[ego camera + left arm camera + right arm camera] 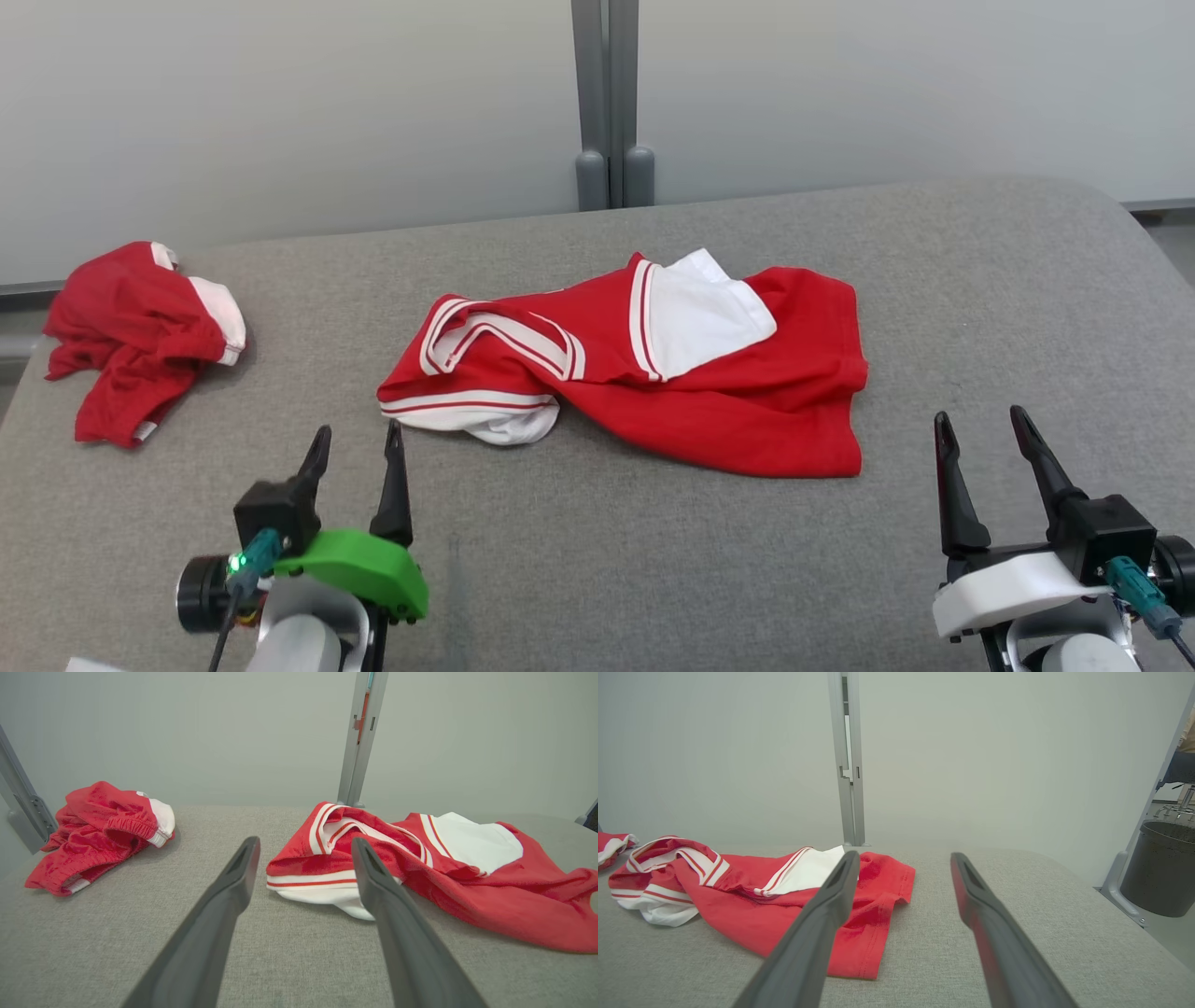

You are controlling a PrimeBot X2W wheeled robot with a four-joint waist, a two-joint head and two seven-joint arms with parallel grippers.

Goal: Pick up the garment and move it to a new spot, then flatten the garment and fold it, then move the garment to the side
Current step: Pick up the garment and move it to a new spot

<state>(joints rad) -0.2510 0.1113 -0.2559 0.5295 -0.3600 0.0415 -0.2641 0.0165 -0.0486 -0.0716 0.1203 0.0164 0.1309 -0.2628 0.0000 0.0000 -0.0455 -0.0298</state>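
1. table [653, 579] — grey fabric-covered top with rounded far corners, filling the lower two thirds of the head view.

2. wall panels [280, 112] — pale and plain, across the top of the head view behind the table.

3. garment [747, 411] — red jersey with white panels and red-and-white striped trim. It lies loose and rumpled on the table at the centre of the head view. The striped neckline and a white fold are at its left end, a white panel is turned up near its top middle, and a plain red hem runs down its right end. Neither gripper touches it. In the right wrist view it spreads over the left half of the frame, its hem partly behind one finger.

4. second garment [131, 345] — red crumpled heap with a white patch, at the left edge of the head view at mid-height, well apart from the jersey.

5. post [611, 103] — grey double upright at the top centre of the head view, between the wall panels.

6. bin [1164, 868] — dark round container at the right edge of the right wrist view, off the table.

7. left gripper [358, 427] — lower left of the head view, green cover at its base. Its fingers are spread with nothing between them, the tips near the jersey's white left end.

8. right gripper [979, 414] — lower right of the head view, white cover at its base. Its fingers are parted and empty, lying to the right of the jersey's lower right corner and apart from it.
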